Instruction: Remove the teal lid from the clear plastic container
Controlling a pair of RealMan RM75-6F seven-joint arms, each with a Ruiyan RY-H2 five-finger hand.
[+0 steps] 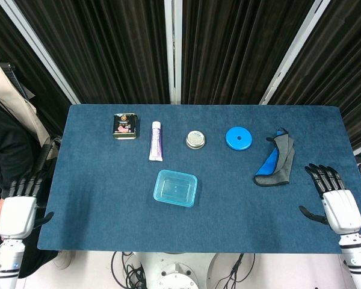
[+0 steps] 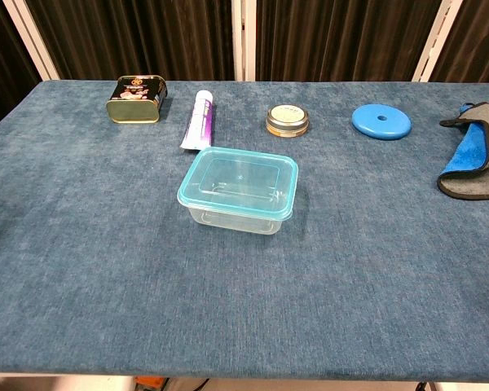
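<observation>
The clear plastic container (image 1: 175, 188) (image 2: 238, 208) stands near the middle of the blue table, with its teal lid (image 1: 176, 186) (image 2: 240, 182) seated on top. My left hand (image 1: 18, 208) hovers off the table's left edge, fingers apart, holding nothing. Over the right front corner my right hand (image 1: 336, 201) is likewise spread and empty. Both hands are far from the container and show only in the head view.
Along the far side lie a dark tin (image 1: 125, 126) (image 2: 136, 98), a white and purple tube (image 1: 156, 141) (image 2: 200, 119), a small round metal tin (image 1: 195, 139) (image 2: 287, 120), a blue disc (image 1: 239, 138) (image 2: 381, 121) and a grey-blue cloth (image 1: 275, 158) (image 2: 475, 160).
</observation>
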